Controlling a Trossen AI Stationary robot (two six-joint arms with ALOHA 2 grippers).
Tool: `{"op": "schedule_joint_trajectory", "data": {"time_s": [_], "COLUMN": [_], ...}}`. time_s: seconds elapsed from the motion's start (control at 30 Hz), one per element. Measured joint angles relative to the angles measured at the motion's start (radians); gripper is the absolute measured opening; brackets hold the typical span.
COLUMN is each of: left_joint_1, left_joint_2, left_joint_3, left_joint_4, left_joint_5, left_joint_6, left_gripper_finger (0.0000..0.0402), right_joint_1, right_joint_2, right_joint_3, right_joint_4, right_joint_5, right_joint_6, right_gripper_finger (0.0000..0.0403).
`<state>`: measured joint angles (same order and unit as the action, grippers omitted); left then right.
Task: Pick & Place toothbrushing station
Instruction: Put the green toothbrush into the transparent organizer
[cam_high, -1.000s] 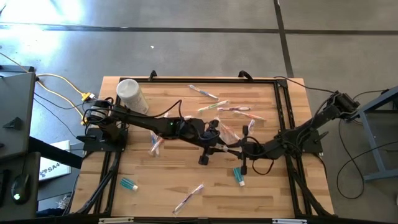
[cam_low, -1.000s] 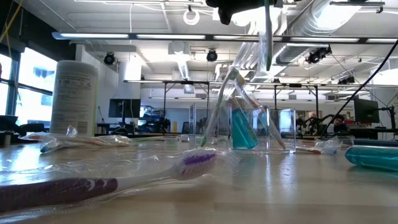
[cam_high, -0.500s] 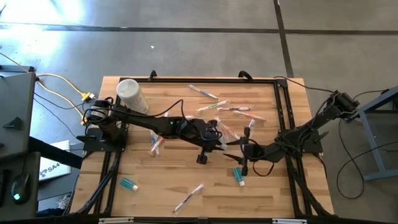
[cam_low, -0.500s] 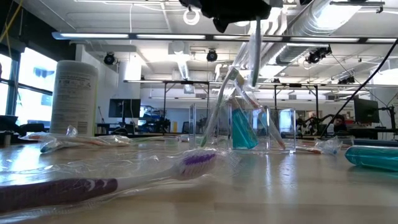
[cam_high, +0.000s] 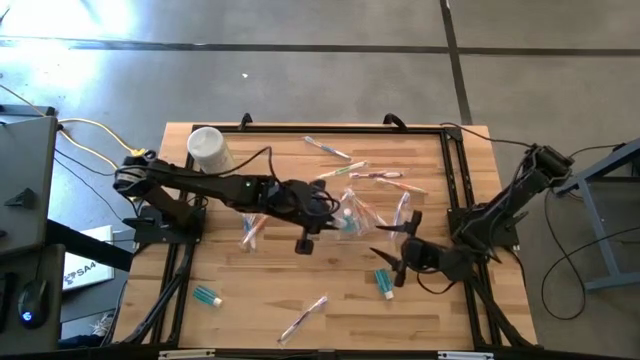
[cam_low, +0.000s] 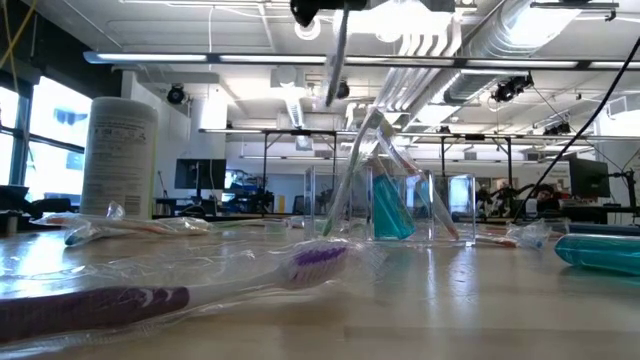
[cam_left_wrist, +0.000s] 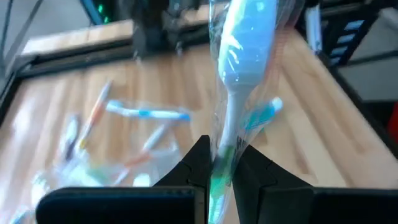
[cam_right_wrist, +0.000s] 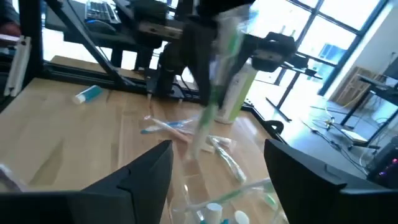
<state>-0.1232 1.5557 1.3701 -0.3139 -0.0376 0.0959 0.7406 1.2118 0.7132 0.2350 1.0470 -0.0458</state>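
My left gripper hangs over the middle of the table, shut on a toothbrush with a white and green handle in a clear wrapper. The toothbrushing station, a clear boxy holder, stands on the table just right of that gripper. A teal tube and toothbrushes stand in it. My right gripper is open a little to the right of the station, toward the near edge, with nothing between its fingers. My left gripper pinches the wrapped toothbrush's green handle part between its two fingers. The brush lies across the fingers; its white head stands beyond them. In the low view its other end hangs slightly tilted below the gripper, high above the table.
A tall white tub stands at the far left. Loose wrapped toothbrushes lie over the far half and by the near edge. Teal tubes lie at the near left and beside my right gripper.
My left gripper has shut on the wrapped toothbrush and carried it up and toward the table's left edge. My right gripper has opened, let go of the toothbrush, and drawn back slightly toward the table's right edge while turning.
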Motion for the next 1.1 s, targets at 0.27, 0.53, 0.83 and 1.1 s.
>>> {"op": "schedule_joint_trajectory", "data": {"time_s": [0.27,0.53,0.83,1.1], "left_joint_1": [0.099,0.217,0.220,0.193], "left_joint_2": [-0.079,-0.134,-0.111,-0.036], "left_joint_3": [-0.162,-0.484,-0.545,-0.545], "left_joint_4": [0.164,0.602,0.714,0.772], "left_joint_5": [0.068,0.201,0.237,0.159], "left_joint_6": [-0.033,-0.181,-0.207,-0.196], "left_gripper_finger": [0.0029,0.0029,0.0029,0.0029], "right_joint_1": [0.022,0.017,-0.019,-0.043], "right_joint_2": [0.000,0.000,0.000,0.000], "right_joint_3": [0.000,0.000,0.000,0.000], "right_joint_4": [-0.073,-0.128,-0.133,-0.138], "right_joint_5": [0.002,0.002,-0.004,-0.010], "right_joint_6": [0.096,0.154,0.157,0.180], "right_gripper_finger": [0.0243,0.0243,0.0243,0.0243]}}
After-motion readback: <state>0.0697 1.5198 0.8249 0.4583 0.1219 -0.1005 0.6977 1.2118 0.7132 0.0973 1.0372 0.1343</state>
